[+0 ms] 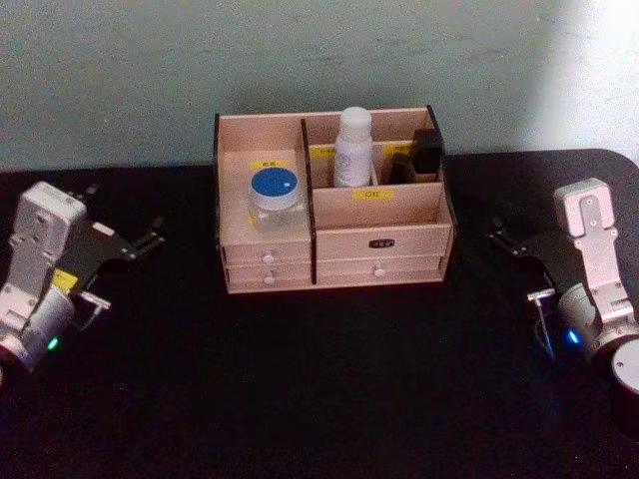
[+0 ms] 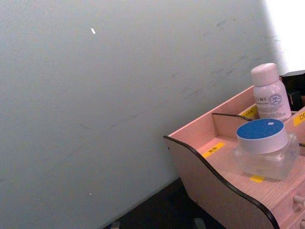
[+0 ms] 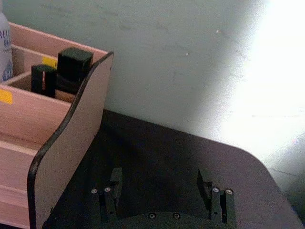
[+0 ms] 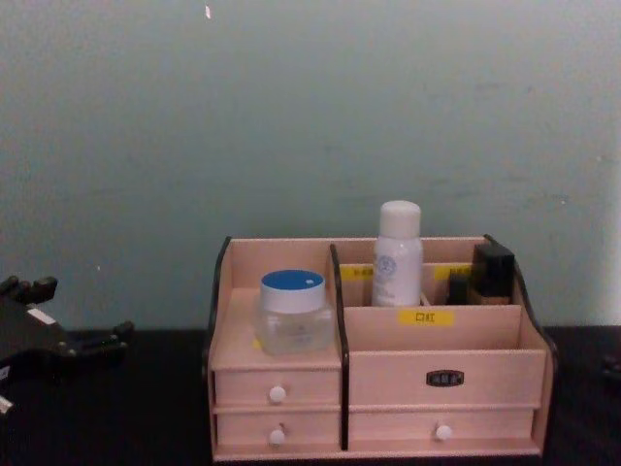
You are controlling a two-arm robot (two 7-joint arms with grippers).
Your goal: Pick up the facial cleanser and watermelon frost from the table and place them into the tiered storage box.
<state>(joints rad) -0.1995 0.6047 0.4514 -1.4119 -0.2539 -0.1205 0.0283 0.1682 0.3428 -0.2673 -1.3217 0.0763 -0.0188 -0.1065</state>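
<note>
Dim, soft-focus; glare washes wall point(image 3: 267, 71) at right.

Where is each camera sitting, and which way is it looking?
Head view: high up, looking down at the black table and the tiered storage box; the left gripper and the right gripper sit at the sides, both with open fingers.
Chest view: lower, facing the box front and the wall; the left gripper is at the left edge.
Left wrist view: looks past the box's end at the blue-lidded jar and the white bottle.
Right wrist view: looks over its own open fingers at the box's other end.
All four views share the box.
</note>
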